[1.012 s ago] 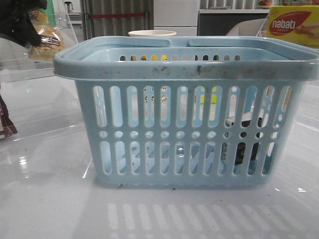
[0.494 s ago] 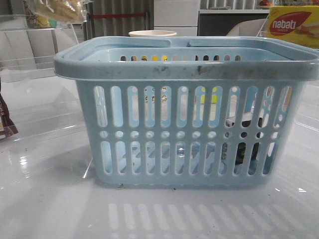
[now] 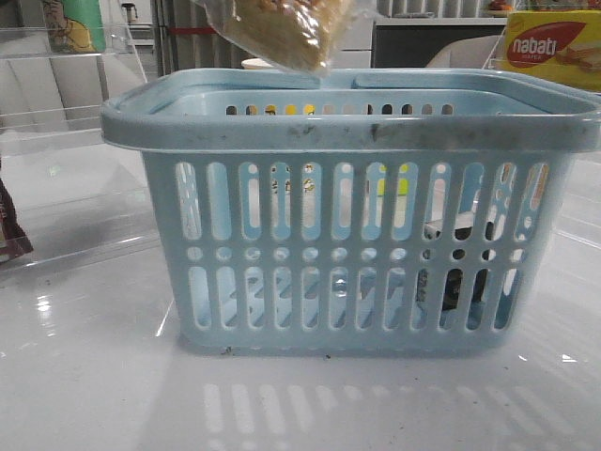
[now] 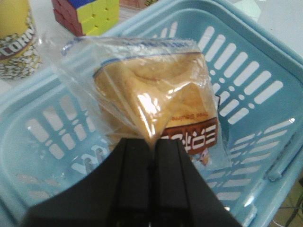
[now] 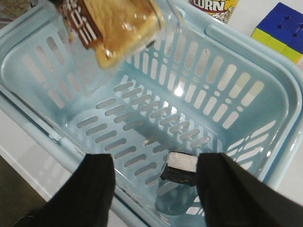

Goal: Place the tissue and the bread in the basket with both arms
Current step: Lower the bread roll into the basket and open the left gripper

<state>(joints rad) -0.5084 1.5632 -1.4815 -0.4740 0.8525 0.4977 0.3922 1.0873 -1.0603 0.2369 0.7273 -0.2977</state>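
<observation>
The bread (image 3: 282,33), tan in a clear wrapper with a dark brown label, hangs above the left half of the light blue basket (image 3: 347,132). My left gripper (image 4: 152,144) is shut on the wrapper of the bread (image 4: 151,94) and holds it over the open basket (image 4: 246,85). The tissue (image 5: 180,168), a small dark pack with a white top, lies on the floor of the basket (image 5: 213,94), and shows through the slots in the front view (image 3: 457,272). My right gripper (image 5: 154,165) is open and empty above the tissue. The bread (image 5: 120,28) also shows in the right wrist view.
A yellow-red nabati box (image 3: 549,47) stands at the back right. A Rubik's cube (image 4: 87,14) and a popcorn cup (image 4: 16,42) stand behind the basket. A dark brown packet (image 3: 9,230) and a clear shelf (image 3: 56,122) are at the left.
The bread has moved from the far left up and to the right, and now hangs above the basket's rim. The basket and the tissue have not moved.
</observation>
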